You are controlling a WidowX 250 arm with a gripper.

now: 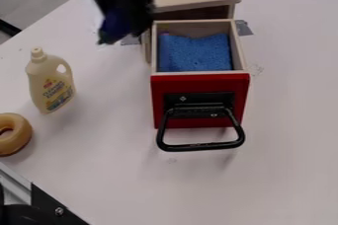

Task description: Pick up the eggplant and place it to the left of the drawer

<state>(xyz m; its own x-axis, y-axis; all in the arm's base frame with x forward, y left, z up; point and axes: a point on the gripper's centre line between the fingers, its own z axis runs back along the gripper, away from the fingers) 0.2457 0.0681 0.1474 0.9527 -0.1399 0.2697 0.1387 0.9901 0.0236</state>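
Well, the black two-finger gripper (123, 16) grips the dark-purple, green-tipped eggplant (114, 28) at ten o'clock from the red-fronted wooden drawer (200, 83); releasing too high could send it rolling.

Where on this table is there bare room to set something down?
There's bare room right of the drawer, in front of its handle, and between the drawer and the bottle. It's crowded inside the drawer, with the sponge, and behind the bottle, where the gripper hangs holding the eggplant.
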